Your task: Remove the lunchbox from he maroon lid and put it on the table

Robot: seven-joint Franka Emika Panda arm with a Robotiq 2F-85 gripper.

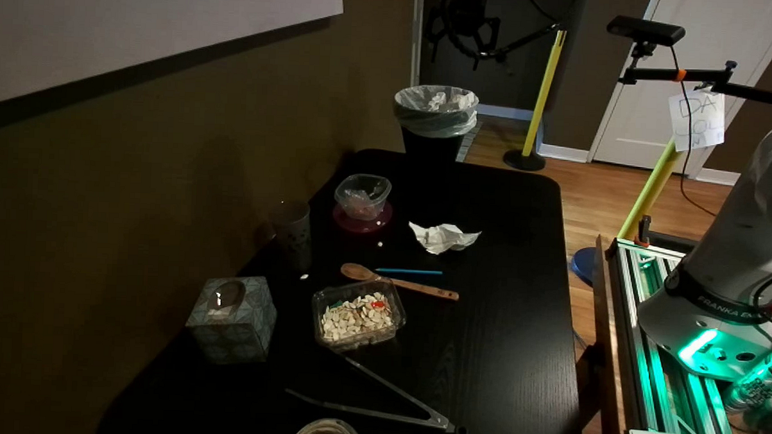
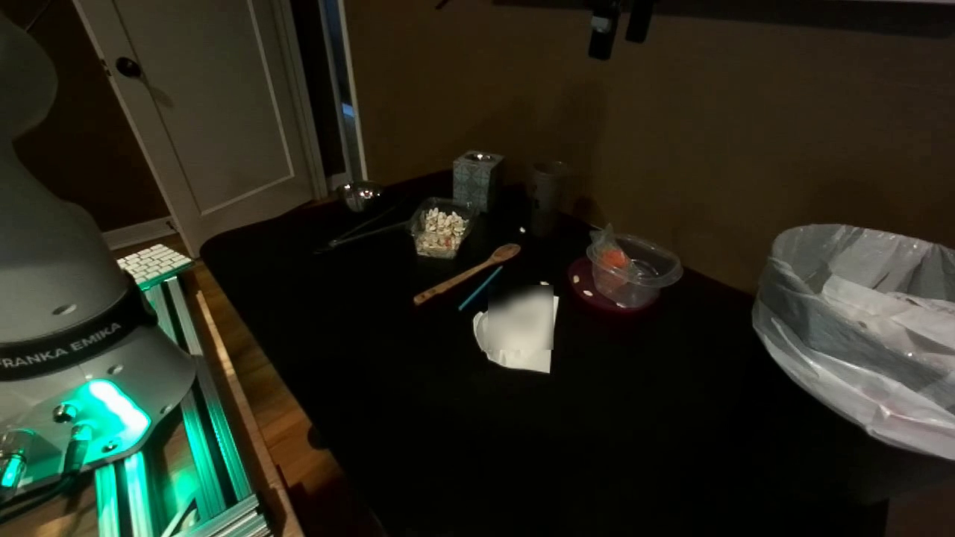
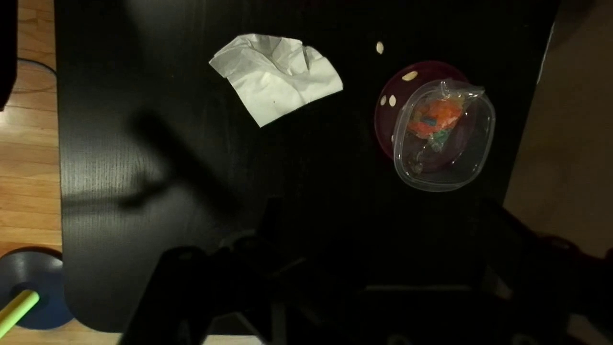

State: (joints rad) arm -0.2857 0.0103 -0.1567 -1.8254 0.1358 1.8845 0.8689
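The lunchbox (image 1: 377,192), a small see-through tub with an orange item in a clear bag inside, stands upright on the maroon lid (image 1: 352,226). Both also show in an exterior view, the lunchbox (image 2: 655,277) and the lid (image 2: 584,288). In the wrist view the lunchbox (image 3: 463,151) sits off-centre on the lid (image 3: 389,125), its rim reaching past the lid's edge. A few pale seeds lie on the lid. The table (image 1: 505,304) has a black top. My gripper (image 3: 381,203) is open and empty, high above the table; it shows at the top of an exterior view (image 2: 621,41).
Crumpled paper (image 1: 443,238) lies beside the lid. Also on the table are a cup (image 1: 292,233), wooden spoon (image 1: 416,286), blue pencil (image 1: 410,271), seed-filled tub (image 1: 357,319), tissue box (image 1: 234,321) and tongs (image 1: 386,410). A lined bin (image 1: 435,122) stands at the table's end, near the wall.
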